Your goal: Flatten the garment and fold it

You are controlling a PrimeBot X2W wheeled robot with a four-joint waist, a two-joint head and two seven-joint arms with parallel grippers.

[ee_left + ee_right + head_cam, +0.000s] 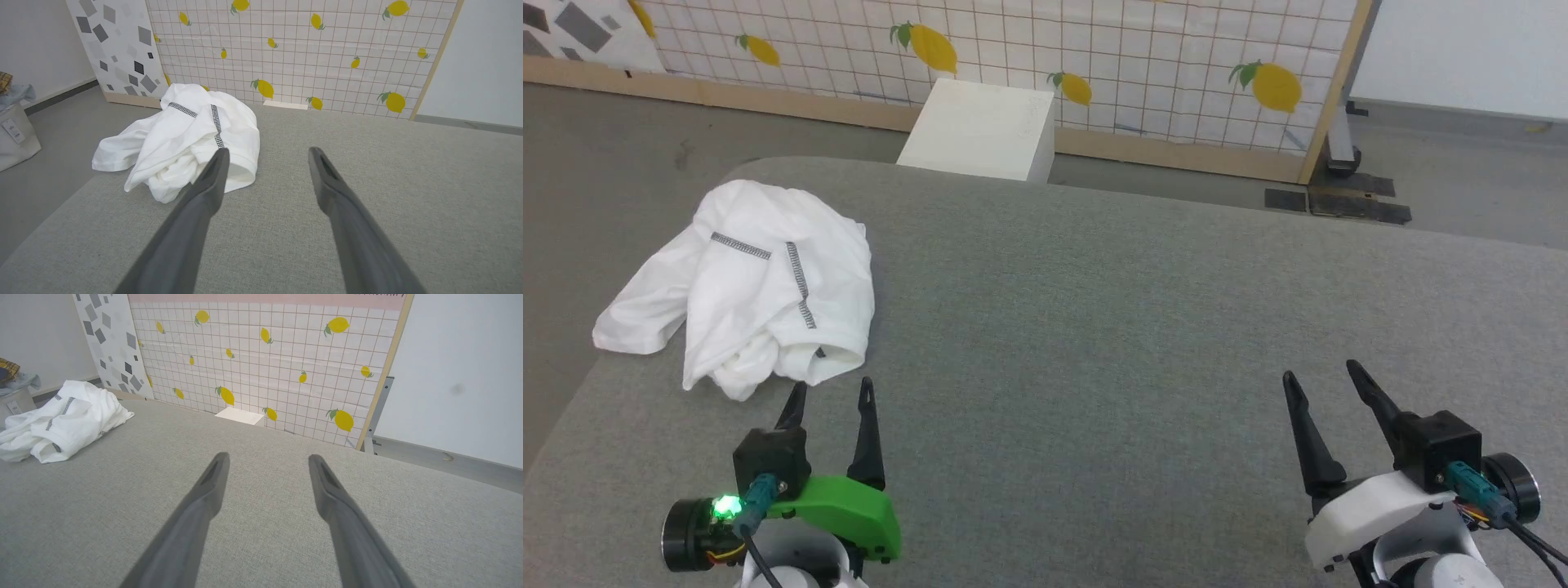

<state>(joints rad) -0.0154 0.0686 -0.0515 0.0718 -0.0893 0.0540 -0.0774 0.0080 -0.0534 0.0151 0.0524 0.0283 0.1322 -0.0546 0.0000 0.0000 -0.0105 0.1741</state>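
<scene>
The garment (760, 286) lies crumpled in a heap at the far left of the grey desk (1094, 327), with one sleeve spilling over the left edge. The left gripper (833, 384) sits just near of the heap, spread wide and holding nothing. Whether one fingertip brushes the hem I cannot tell. The right gripper (1320, 370) is also fully open and empty, well apart on the right.

The main risk is a tug toward the left, which could slide the whole shirt off the desk. The layers are bunched, so a pinch may catch several folds at once and lift a lump instead of an edge. Thin cloth may also slip from narrow fingers.
</scene>
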